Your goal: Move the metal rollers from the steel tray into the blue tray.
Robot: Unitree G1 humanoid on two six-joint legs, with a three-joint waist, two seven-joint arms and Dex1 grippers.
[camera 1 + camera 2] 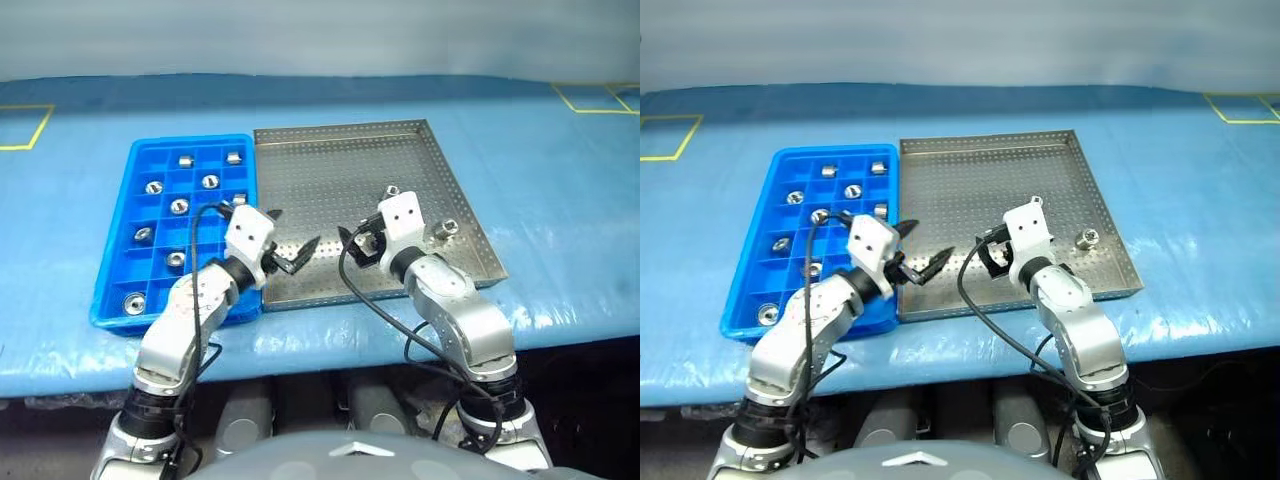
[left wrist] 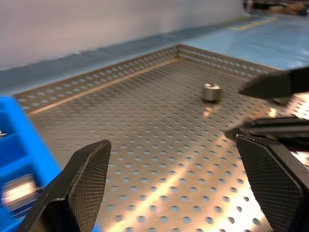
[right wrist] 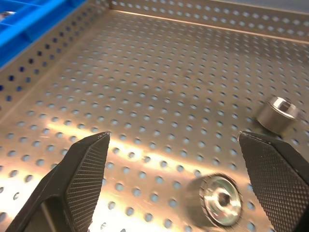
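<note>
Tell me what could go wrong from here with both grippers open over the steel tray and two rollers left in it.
1. The left gripper and right gripper sit close together, tips facing, over the steel tray; reaching at once, they might collide.
2. A roller lies between the right gripper's fingers with another roller nearby; closing off-centre could knock one rolling.
3. The blue tray already holds several rollers, so a drop could land in a filled compartment.

A workshop or robot test bench: a long desk [image 1: 560, 200] under a blue covering, marked with yellow tape squares [image 1: 598, 97] at its far corners, against a plain pale wall. On it sit a perforated steel tray [image 1: 330, 150] and a compartmented blue tray [image 1: 135, 190] for sorting small metal rollers [image 1: 210, 181].
</note>
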